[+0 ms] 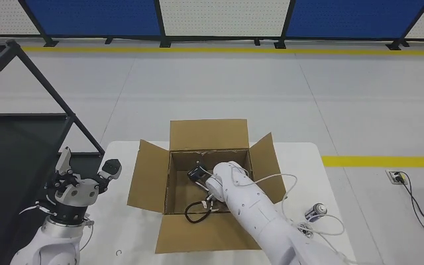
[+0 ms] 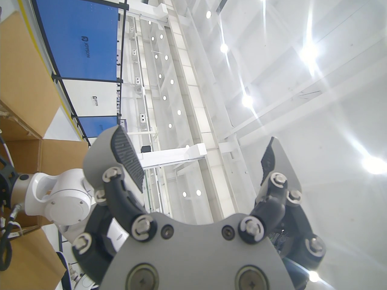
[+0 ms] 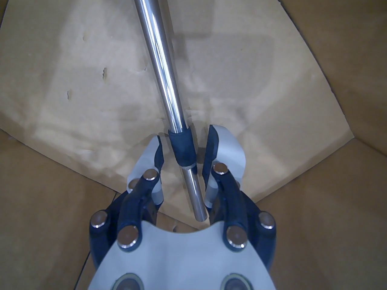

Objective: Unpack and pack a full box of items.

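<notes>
My right arm (image 1: 255, 209) reaches forward and down into the box (image 1: 209, 136). Its wrist is bent so that my right claw (image 3: 187, 140) points at the floor of the box. That claw's fingers (image 3: 217, 143) stand a little apart, one on each side of a metal rod (image 3: 157, 49), with a gap showing on both sides. My left arm (image 1: 63, 232) stands outside the box, off its left flap. There my left claw (image 1: 88, 169) is turned upward, its two ribbed pads (image 2: 125, 155) spread wide and holding nothing.
</notes>
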